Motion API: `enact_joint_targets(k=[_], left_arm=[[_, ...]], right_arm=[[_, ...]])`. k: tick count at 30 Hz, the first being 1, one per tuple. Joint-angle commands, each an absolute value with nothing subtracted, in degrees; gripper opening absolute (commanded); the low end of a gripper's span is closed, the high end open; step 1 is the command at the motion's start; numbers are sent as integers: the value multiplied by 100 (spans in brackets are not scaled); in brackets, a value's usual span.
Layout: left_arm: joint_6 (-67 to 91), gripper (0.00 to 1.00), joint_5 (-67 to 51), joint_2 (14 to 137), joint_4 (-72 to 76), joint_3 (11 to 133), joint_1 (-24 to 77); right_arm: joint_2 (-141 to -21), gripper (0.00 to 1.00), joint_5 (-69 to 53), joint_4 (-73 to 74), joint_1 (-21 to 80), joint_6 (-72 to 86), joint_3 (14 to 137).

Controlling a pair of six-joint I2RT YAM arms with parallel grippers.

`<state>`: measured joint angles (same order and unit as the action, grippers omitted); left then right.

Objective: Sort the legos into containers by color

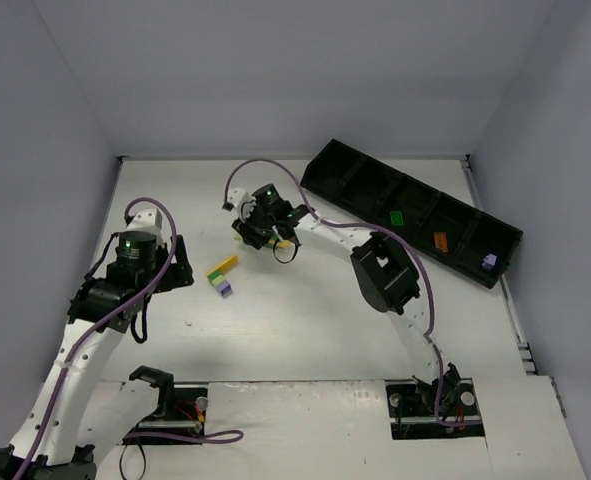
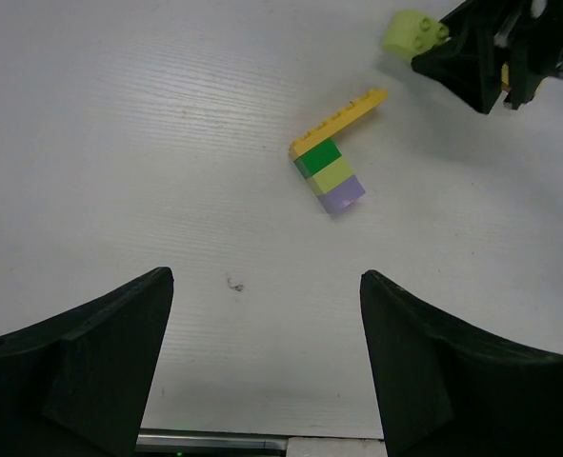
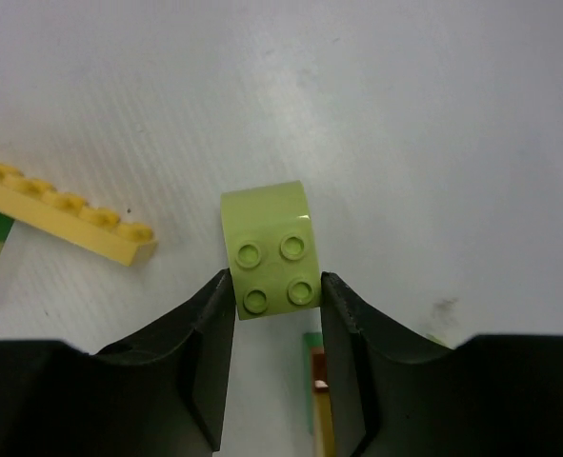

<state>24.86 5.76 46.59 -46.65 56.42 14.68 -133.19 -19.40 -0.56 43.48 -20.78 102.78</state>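
My right gripper (image 3: 276, 286) is shut on a lime four-stud brick (image 3: 270, 249), one finger on each side, just above the table. In the top view this gripper (image 1: 251, 238) hangs over the table's middle back. A joined cluster (image 1: 222, 276) lies beside it: a long yellow plate (image 2: 343, 117), a dark green brick (image 2: 317, 156), a lime brick (image 2: 332, 176) and a lilac brick (image 2: 341, 195). The yellow plate's end (image 3: 67, 213) shows in the right wrist view. My left gripper (image 2: 262, 286) is open and empty, short of the cluster. The held lime brick (image 2: 414, 31) also shows in the left wrist view.
A long black divided container (image 1: 360, 172) lies at the back right, holding a green brick (image 1: 396, 216), an orange brick (image 1: 440, 241) and a lilac brick (image 1: 489, 261) in separate compartments. A small green, orange and yellow piece (image 3: 316, 400) lies under my right gripper.
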Motion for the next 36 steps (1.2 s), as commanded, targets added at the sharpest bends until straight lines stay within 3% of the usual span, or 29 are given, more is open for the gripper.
enact_joint_targets(k=[1,9,15,28,31,32,35,36], left_arm=[[2584,73,563,4658,-4526,5695,1503],[2689,73,545,4781,-4377,5634,1503],[2865,73,483,4965,-4193,5555,1503],[3401,73,641,5730,-4025,5555,1503],[3805,73,729,5879,-4008,5459,1503],[4014,73,729,5915,-3982,5423,1494],[4428,73,651,6090,-3824,5265,1503],[4517,73,633,6195,-3780,5239,1503]], right_arm=[[-12051,0,-1355,-983,4009,-1373,10363],[-10978,0,1287,-1530,3165,-194,9212],[-10758,0,2196,-1187,2312,1010,8501],[-11636,3,2233,-782,1608,1573,8938],[-11751,12,2215,-773,1608,1582,9105],[-11777,23,2206,-765,1608,1591,9149],[-11830,40,2206,-765,1600,1573,9202],[-11830,41,2189,-756,1608,1556,9246]])
